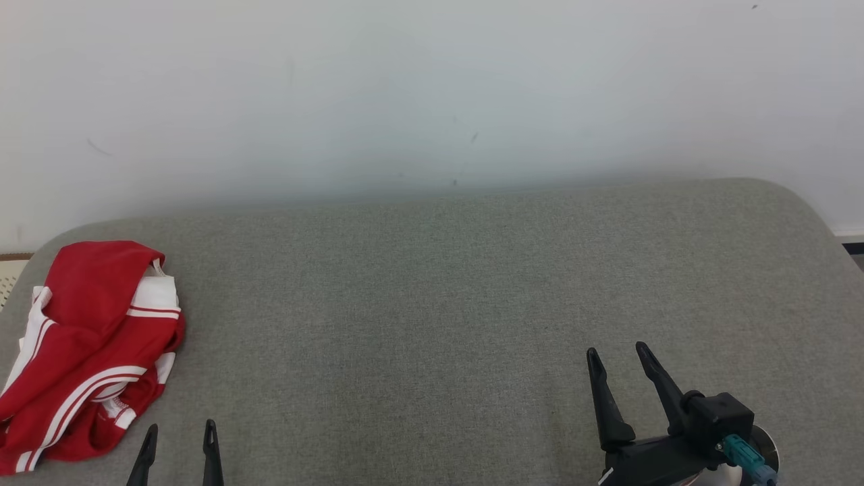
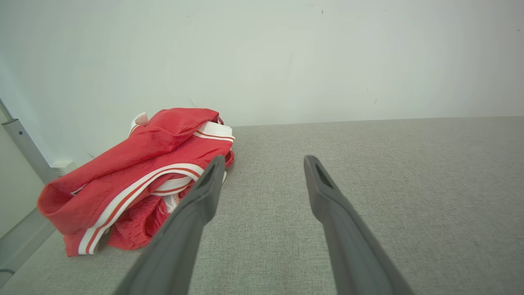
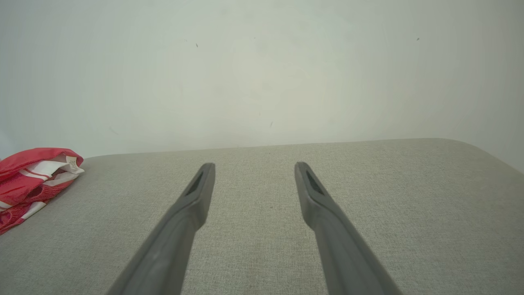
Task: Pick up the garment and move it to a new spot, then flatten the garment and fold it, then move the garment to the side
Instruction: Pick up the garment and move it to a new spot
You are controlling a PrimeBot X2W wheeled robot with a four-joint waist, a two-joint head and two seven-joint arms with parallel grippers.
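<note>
Garment (image 1: 88,351): red with white stripes and white trim, lying crumpled in a loose heap at the left end of the grey fabric tabletop (image 1: 432,304), close to its rounded left corner. A white label shows at the top of the heap in the right wrist view. Nothing grips it.

Left pincer (image 1: 181,426): fingers spread, nothing between them. It sits low at the near edge, just right of the garment's near end. In the left wrist view its left finger overlaps the heap's right side, but whether it touches the cloth cannot be told.

Right pincer (image 1: 617,349): fingers spread and empty, above the bare right half of the tabletop, well apart from the garment. Its fingers point towards the far edge, leaning slightly left. A teal connector (image 1: 742,452) is on the black wrist body.

Background – plain pale wall (image 1: 432,88) with a few small dark marks, directly behind the tabletop's far edge.
</note>
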